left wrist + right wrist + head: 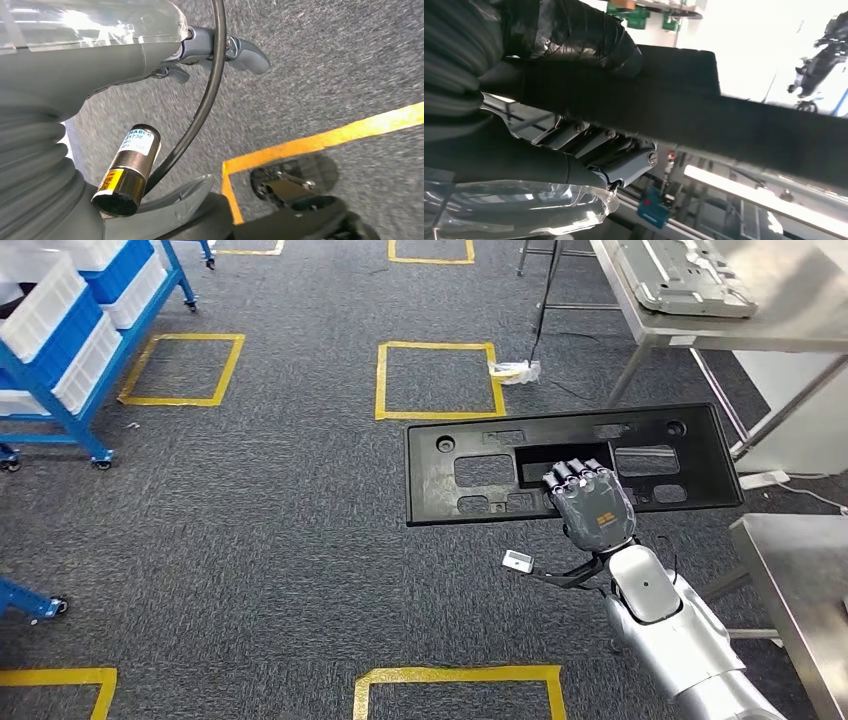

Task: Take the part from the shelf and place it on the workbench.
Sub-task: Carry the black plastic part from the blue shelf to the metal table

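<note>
The right hand (592, 502) grips the black panel (480, 472), long axis crosswise, seemingly left of the steel workbench (800, 570).

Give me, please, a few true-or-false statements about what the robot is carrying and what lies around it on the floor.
1. The right hand grips the black panel through an opening near its middle. True.
2. The black panel rests flat on the metal workbench. False: it is held above the grey carpet, beside the bench.
3. Yellow tape squares mark the carpet. True.
4. The blue shelf cart holds red bins. False: its bins are white and blue.
5. The left hand grips the panel too. False: it holds nothing and hangs over the carpet.
</note>
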